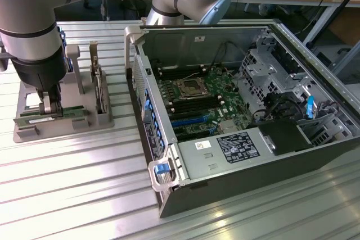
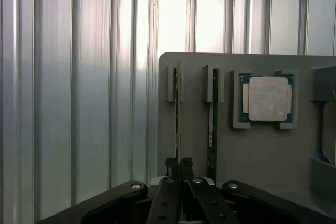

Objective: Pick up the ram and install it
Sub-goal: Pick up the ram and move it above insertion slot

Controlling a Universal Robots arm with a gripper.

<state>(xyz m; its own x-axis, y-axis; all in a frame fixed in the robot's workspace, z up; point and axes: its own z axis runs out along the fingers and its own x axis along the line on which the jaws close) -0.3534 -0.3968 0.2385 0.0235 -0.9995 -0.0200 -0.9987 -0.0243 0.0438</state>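
The ram is a thin green stick standing on edge in a slot of the grey holder. My gripper is shut on the middle of its top edge, with the fingertips pinching it from both sides. In the exterior view my gripper hangs straight down over the holder at the exterior view's left, on the ram. The stick still looks seated in the holder.
A second green stick stands in the neighbouring slot, and a square silver processor lies in a pocket beyond it. The open computer case with its motherboard fills the exterior view's right. Everything rests on a ribbed aluminium table.
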